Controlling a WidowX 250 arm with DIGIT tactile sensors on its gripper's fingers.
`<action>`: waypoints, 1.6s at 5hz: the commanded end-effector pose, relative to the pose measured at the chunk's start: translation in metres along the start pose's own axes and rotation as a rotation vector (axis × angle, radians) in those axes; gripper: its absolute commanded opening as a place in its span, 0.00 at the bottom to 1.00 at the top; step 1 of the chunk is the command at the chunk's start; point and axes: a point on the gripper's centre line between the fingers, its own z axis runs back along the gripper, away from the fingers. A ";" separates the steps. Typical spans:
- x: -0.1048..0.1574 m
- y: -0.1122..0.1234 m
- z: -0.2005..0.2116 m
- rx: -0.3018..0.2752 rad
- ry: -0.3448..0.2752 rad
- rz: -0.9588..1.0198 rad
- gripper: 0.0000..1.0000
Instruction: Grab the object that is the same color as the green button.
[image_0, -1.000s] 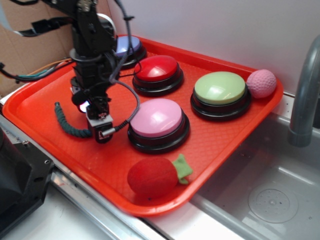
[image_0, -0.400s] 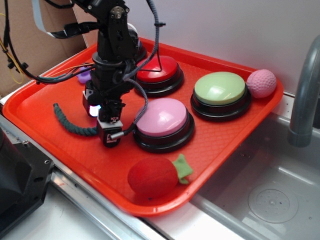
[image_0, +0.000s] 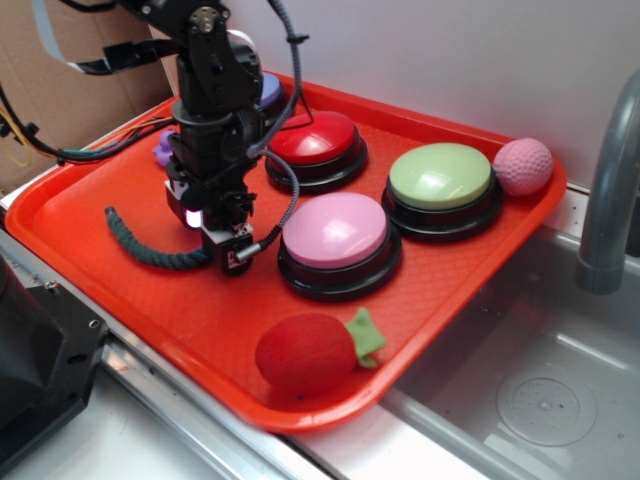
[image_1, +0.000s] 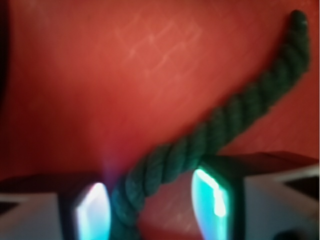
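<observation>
- Exterior view: the gripper (image_0: 228, 243) stands low over the red tray (image_0: 90, 200), just at 9 o'clock of the pink button (image_0: 338, 240). The rope (image_0: 150, 247) lies flat on the tray, curving out toward 9 o'clock from under the fingers; its near end is hidden by them.
- The green button (image_0: 441, 183) sits well apart, at 2 o'clock of the pink one — its colour is the cue that picks out the rope, not the strawberry (image_0: 310, 350) at the tray's front edge.
- Wrist view: the rope (image_1: 215, 125) runs between the two fingers (image_1: 215, 192), which straddle it with a gap only on the right — open, holding nothing.
- Judged progress: approach and alignment look done; closing on the rope and lifting it remain.
</observation>
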 end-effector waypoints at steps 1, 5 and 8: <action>0.003 0.011 0.001 -0.011 -0.057 0.037 0.00; 0.016 0.043 0.052 -0.052 -0.135 0.184 0.00; -0.003 0.042 0.197 -0.095 -0.211 0.239 0.00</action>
